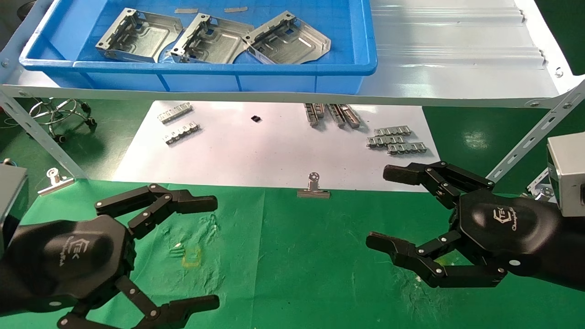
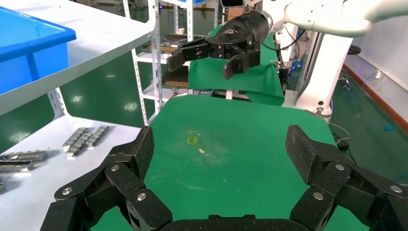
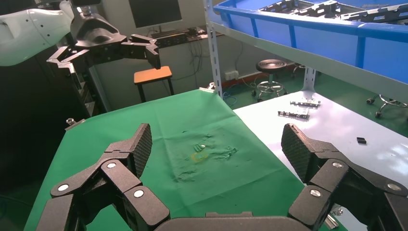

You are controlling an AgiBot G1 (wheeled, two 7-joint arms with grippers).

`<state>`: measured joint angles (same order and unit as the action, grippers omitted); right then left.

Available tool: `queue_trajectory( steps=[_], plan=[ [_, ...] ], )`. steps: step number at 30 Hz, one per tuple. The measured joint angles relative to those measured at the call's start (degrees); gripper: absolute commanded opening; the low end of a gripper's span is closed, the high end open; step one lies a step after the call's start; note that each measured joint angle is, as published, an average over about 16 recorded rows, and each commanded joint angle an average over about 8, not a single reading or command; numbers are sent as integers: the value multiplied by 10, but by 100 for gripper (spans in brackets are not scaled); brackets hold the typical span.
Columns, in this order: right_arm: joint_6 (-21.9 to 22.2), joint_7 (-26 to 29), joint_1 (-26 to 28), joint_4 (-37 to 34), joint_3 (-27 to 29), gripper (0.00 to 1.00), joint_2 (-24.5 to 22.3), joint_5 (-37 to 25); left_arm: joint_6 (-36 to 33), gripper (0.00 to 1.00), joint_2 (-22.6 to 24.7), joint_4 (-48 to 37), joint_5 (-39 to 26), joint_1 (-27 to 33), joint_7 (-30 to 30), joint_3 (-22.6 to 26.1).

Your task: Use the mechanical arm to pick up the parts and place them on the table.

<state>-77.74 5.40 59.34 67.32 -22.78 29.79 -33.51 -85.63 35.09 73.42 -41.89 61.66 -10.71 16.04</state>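
Left gripper (image 1: 208, 249) hovers high over the left side of the green table (image 1: 297, 265), claw fingers spread wide, nothing between them. Right gripper (image 1: 381, 208) hovers over the right side of the table near the white sheet's (image 1: 274, 151) edge, also spread wide and empty. The grippers face each other and are well apart; each wrist view shows the other one across the cloth, left wrist (image 2: 207, 60), right wrist (image 3: 103, 45).

Yellow mark (image 1: 192, 256) sits on the creased cloth between the two, closer to the left gripper.

Three parts (image 1: 212, 39) lie side by side in the blue bin (image 1: 228, 73) on the grey shelf (image 1: 457, 59) above the work area, with the rightmost overlapping its neighbour. None on the table.

Small ribbed strips (image 1: 395, 139) are scattered on the white sheet under the shelf. One binder clip (image 1: 313, 188) holds the sheet's front edge, another (image 1: 55, 180) sits at the cloth's left corner.
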Motion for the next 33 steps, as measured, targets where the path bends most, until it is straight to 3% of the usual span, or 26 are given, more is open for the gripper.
queue_trajectory(
  steps=[14,15,22,23,33],
  plan=[
    [0,0,0,0,0,100,0,0,0,100,0,0,0,0,0,0],
    [0,0,0,0,0,93,0,0,0,100,0,0,0,0,0,0],
    [0,0,0,0,0,6,0,0,6,100,1,-3,-1,0,-2,-1],
    [0,0,0,0,0,0,0,0,10,100,1,-4,-1,1,-3,-1],
    [0,0,0,0,0,0,0,0,90,100,24,-15,-18,20,-21,-5]
  ],
)
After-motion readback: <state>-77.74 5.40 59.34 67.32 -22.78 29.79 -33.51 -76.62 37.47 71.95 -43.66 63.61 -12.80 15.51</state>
